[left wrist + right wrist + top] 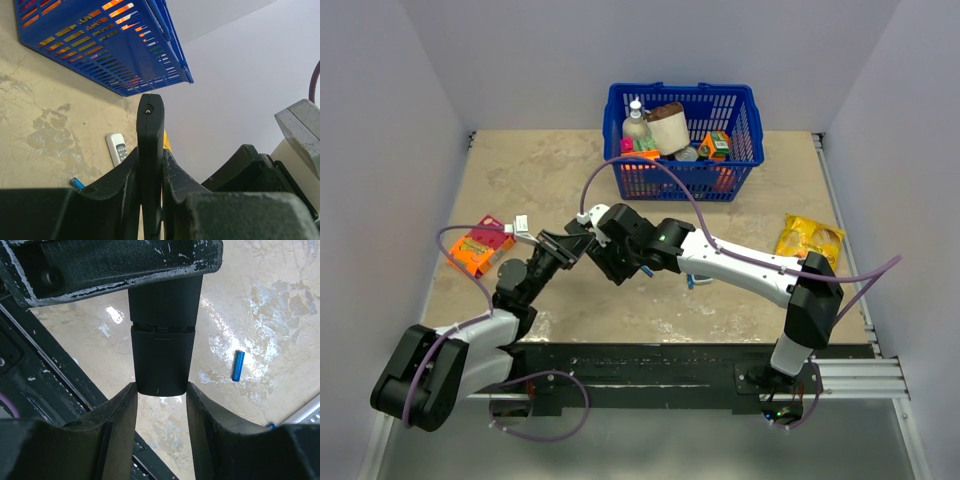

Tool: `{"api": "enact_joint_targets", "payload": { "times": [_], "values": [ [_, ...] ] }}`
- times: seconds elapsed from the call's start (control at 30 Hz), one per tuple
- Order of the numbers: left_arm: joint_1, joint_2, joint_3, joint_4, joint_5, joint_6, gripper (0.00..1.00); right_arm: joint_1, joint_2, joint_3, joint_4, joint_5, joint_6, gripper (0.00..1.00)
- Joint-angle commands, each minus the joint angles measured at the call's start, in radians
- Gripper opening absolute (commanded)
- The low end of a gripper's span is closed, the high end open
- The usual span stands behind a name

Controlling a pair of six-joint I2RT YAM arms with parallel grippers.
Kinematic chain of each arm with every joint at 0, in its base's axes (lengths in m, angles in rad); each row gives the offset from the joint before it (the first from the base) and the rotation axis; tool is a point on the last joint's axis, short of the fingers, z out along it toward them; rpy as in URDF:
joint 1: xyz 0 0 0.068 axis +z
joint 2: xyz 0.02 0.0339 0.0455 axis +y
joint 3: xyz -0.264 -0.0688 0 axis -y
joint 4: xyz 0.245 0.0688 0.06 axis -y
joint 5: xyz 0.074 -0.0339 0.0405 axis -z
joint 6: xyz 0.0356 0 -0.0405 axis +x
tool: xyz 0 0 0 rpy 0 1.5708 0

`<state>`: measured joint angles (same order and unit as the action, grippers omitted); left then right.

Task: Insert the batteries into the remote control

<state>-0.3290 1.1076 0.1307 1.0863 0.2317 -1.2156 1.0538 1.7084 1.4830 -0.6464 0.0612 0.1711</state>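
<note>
Black remote control (162, 340) sits clamped edge-on in the left hand (150, 161) above the middle of the counter (260, 300). The right hand (161, 390) straddles its cover end, grip unclear. A battery (238, 365) lies loose below. A crooked tug could twist the remote free.

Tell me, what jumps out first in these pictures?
Mid-table, the left hand clamps a black remote control while the right hand straddles its end. A blue battery lies on the table nearby, and a blue basket of groceries stands at the far edge.
</note>
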Motion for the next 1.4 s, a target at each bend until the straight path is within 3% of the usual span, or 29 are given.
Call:
{"api": "enact_joint_targets", "payload": {
  "times": [0.0,0.83,1.07,1.37],
  "values": [
    [-0.024,0.001,0.012,0.121,0.037,-0.041,0.0,0.005,0.0,0.048,0.044,0.006,0.001,0.44],
    [-0.025,-0.032,-0.029,0.136,0.018,-0.078,0.0,-0.006,-0.05,0.063,0.025,0.014,0.024,0.6],
    [-0.025,-0.046,-0.037,0.144,0.018,-0.085,0.0,-0.023,-0.089,0.091,0.044,-0.087,0.048,0.79],
    [-0.025,-0.074,-0.039,0.155,0.018,-0.117,0.0,-0.169,-0.194,-0.001,0.142,-0.334,0.131,0.78]
  ]
}}
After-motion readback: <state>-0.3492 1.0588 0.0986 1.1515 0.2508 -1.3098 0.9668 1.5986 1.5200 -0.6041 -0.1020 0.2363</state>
